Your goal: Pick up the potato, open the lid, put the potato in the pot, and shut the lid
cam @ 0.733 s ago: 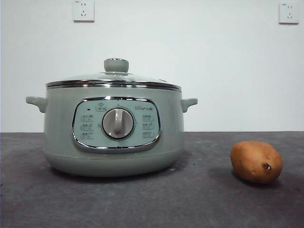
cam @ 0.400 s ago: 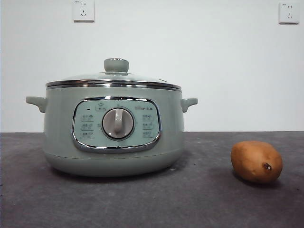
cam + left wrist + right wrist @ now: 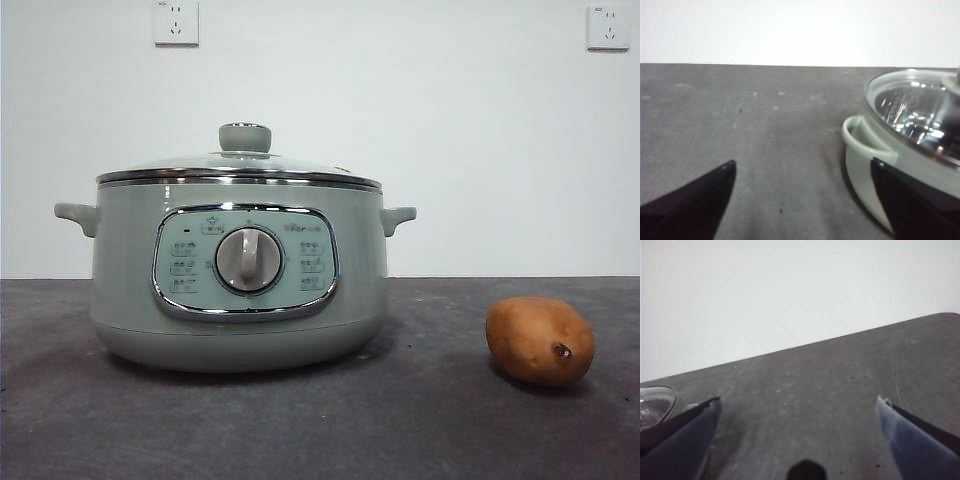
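Note:
The pale sage-green pot [image 3: 240, 275] stands at the left of the front view, its dial facing the camera. The glass lid [image 3: 240, 165] with a green knob sits closed on it. An orange-brown potato [image 3: 540, 340] lies on the table to the right, a dark eye spot at its near end. Neither arm shows in the front view. My left gripper [image 3: 802, 167] hangs open beside the pot [image 3: 875, 165], near one side handle, with the lid [image 3: 915, 107] in sight. My right gripper [image 3: 797, 400] is open over bare table, and the lid's edge [image 3: 655, 402] shows at one side. The potato is out of both wrist views.
A dark grey tabletop [image 3: 430, 420] runs to a white wall with two sockets, one at the upper left [image 3: 176, 22] and one at the upper right [image 3: 608, 27]. The table's rounded far corner [image 3: 945, 320] shows in the right wrist view.

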Robot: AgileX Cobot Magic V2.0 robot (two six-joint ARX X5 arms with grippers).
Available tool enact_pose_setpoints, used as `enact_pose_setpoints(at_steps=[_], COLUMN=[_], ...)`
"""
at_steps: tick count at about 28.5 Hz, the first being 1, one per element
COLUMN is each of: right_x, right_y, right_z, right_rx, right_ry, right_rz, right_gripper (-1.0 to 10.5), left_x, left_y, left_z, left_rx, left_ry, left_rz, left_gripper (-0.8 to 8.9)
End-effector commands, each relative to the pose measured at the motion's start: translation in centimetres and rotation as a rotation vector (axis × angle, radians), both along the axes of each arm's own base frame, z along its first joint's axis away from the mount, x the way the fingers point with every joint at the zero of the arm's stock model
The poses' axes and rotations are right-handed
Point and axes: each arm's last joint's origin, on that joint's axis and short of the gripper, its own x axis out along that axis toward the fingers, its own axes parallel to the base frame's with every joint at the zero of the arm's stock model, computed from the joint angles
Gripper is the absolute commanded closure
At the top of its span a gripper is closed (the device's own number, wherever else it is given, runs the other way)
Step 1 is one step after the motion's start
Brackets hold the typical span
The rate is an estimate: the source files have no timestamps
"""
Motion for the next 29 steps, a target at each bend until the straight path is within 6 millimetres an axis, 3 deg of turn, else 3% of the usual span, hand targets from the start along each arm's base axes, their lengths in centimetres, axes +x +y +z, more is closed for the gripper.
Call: enact_pose_setpoints(at_steps=[1, 4, 14, 20, 29], right_x=[0.3, 0.9, 3.6, 5.4, 8.7], right_y=[0.0, 0.1, 0.9, 1.3, 2.5], right_z=[1.1, 2.3, 5.2, 5.3, 4.3], right_rx=[0.005, 0.007, 0.107, 0.185, 0.229], right_ry=[0.048, 0.136, 0.383, 0.511, 0.893], right_rz=[0.003, 0.035, 0.279, 0.407, 0.435], right_gripper=[2.9, 1.8, 1.9, 1.9, 1.9], left_x=[0.4, 1.0, 1.8, 1.7, 3.2], left_y=[0.0, 0.0, 0.0, -0.2, -0.6], left_z=[0.7, 1.6, 4.3, 5.3, 7.8], left_rx=[-0.027, -0.051, -0.091, -0.104, -0.138], left_ry=[0.016, 0.035, 0.142, 0.280, 0.442], left_rz=[0.005, 0.010, 0.021, -0.029, -0.139], left_gripper=[2.40, 2.10, 2.11, 2.11, 2.12])
